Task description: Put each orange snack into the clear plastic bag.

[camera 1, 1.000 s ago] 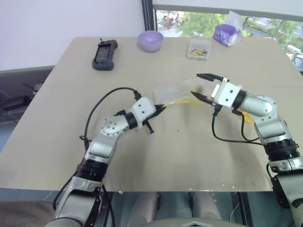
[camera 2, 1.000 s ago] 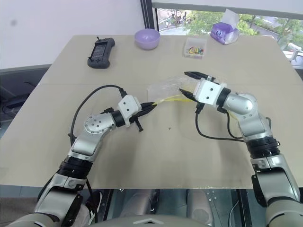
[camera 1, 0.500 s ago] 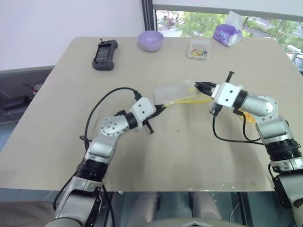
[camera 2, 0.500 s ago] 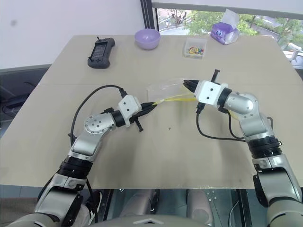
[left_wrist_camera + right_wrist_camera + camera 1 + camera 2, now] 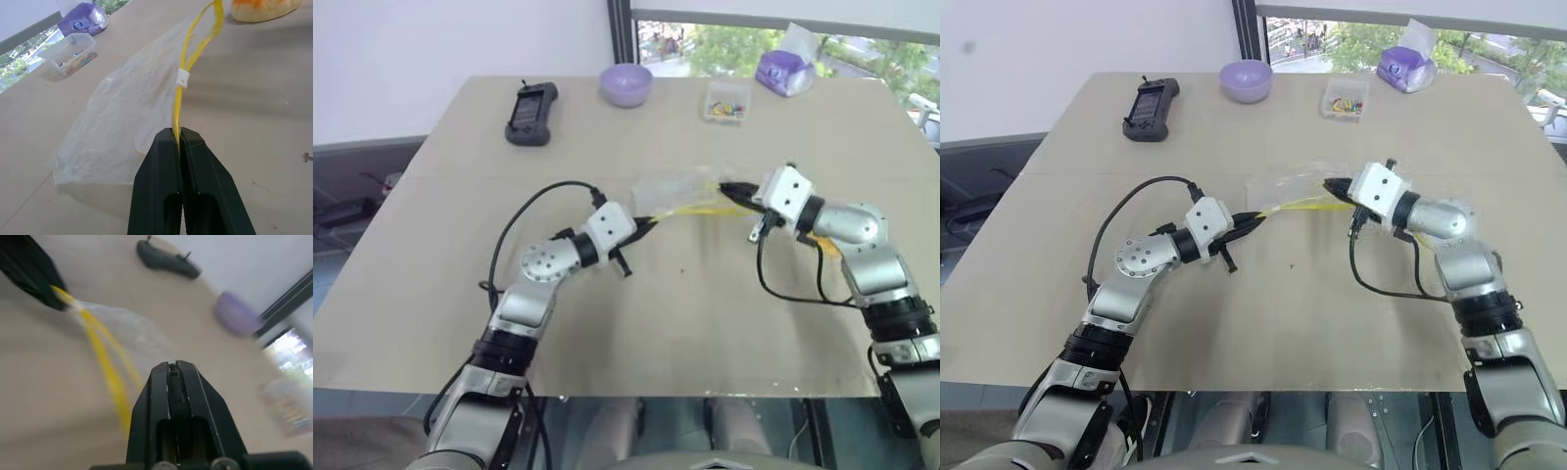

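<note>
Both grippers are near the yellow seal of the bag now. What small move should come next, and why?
Probably the right gripper should open and move down to the yellow seal strip, to grasp it. Only the left gripper is shut on the yellow seal strip of the clear plastic bag, whose two lips lie close together, and an orange snack waits outside.

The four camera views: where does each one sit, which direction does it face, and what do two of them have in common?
Left eye view: on the head, looking forward and down over the table; both arms show.
Right eye view: beside it, same scene.
Left wrist view: on the left wrist, looking along the left gripper, shut on the clear plastic bag; an orange snack lies beyond.
Right wrist view: on the right wrist, looking along the shut right gripper.
Shared: both wrist views show the bag's yellow seal strip.
</note>
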